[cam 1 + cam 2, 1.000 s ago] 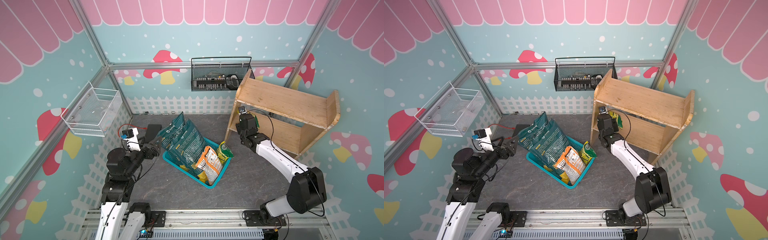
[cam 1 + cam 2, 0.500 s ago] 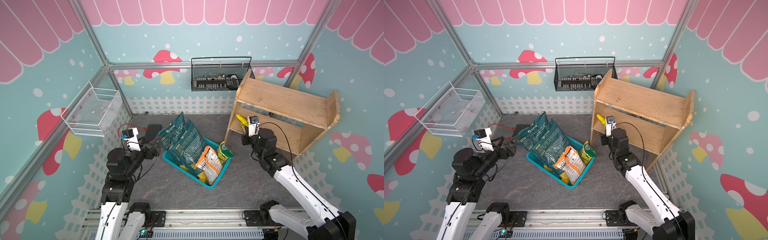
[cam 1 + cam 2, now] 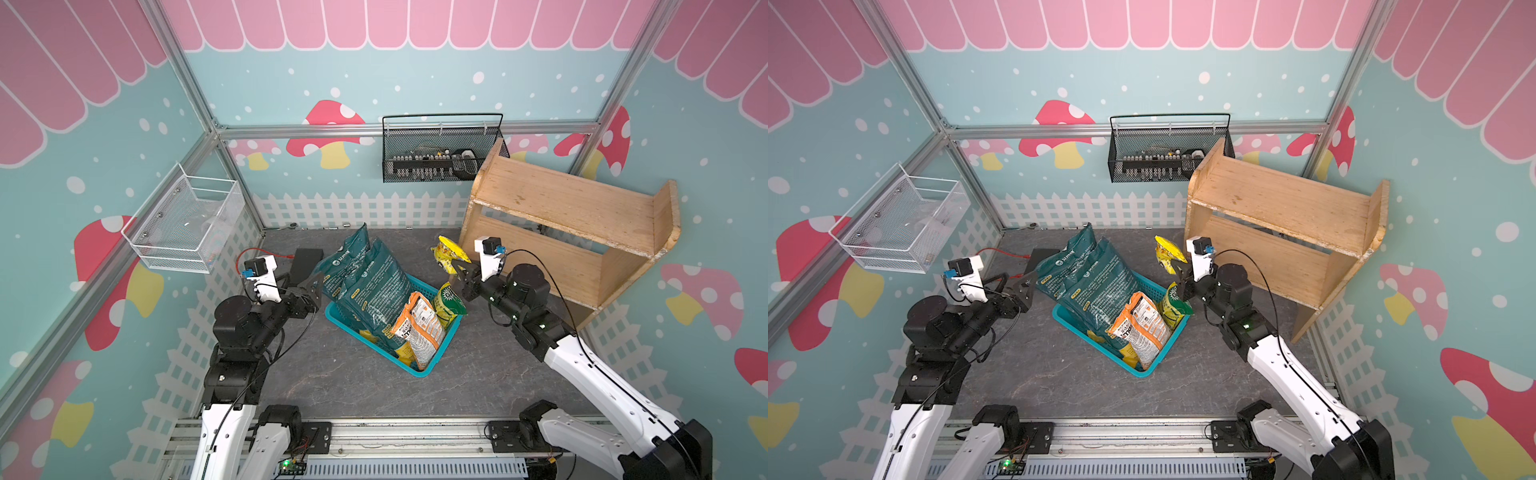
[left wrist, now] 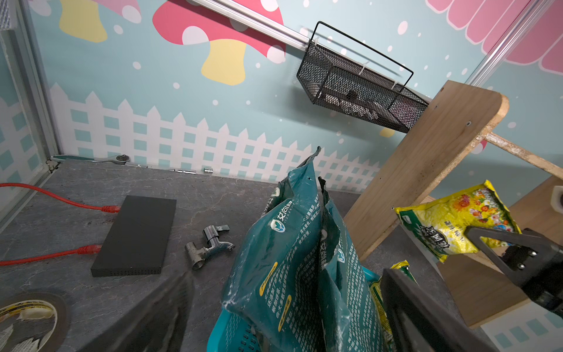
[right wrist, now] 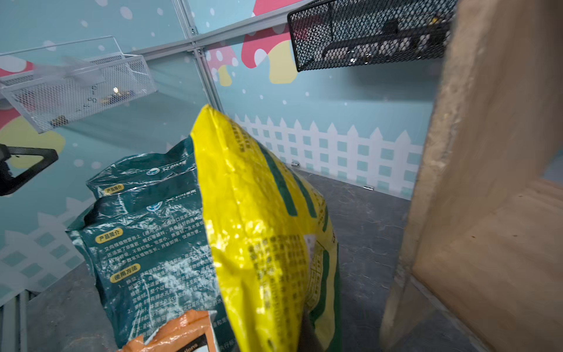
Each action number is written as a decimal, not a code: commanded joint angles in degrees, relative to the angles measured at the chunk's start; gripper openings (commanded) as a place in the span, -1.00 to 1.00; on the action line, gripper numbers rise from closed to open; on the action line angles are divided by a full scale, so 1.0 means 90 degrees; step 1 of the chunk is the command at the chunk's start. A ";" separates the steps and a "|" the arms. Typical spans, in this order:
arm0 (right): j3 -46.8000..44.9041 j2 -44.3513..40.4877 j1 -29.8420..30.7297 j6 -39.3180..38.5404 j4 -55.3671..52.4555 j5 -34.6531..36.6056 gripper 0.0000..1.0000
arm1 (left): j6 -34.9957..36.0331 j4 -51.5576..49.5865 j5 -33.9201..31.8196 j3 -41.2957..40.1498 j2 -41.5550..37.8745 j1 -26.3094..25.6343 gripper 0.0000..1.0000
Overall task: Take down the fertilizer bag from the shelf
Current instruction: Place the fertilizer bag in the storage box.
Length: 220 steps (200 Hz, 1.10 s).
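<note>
Top views | right gripper [image 3: 458,272] clamped shut on one end of yellow fertilizer bag [image 3: 446,253] | bag airborne, clear of shelf [image 3: 561,208], at its 9 o'clock, 1 o'clock of teal basket [image 3: 417,371] | step: carry-off | next: probably lower to a free spot, then release

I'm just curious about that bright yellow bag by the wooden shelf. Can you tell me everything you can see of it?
The yellow bag is a small, glossy plastic pouch, crinkled and plump. One face shows printed flowers and dark lettering. The other has green stripes and fine text. The right gripper is shut on one end and holds it tilted in the air. The bag is clear of the shelf and near the teal basket. Nothing else appears to touch it.
</note>
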 commanded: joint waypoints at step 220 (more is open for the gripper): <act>-0.0126 0.2803 0.0399 0.1311 0.0968 0.0174 -1.00 | 0.0010 0.0094 0.0044 -0.0073 -0.0058 0.0031 0.98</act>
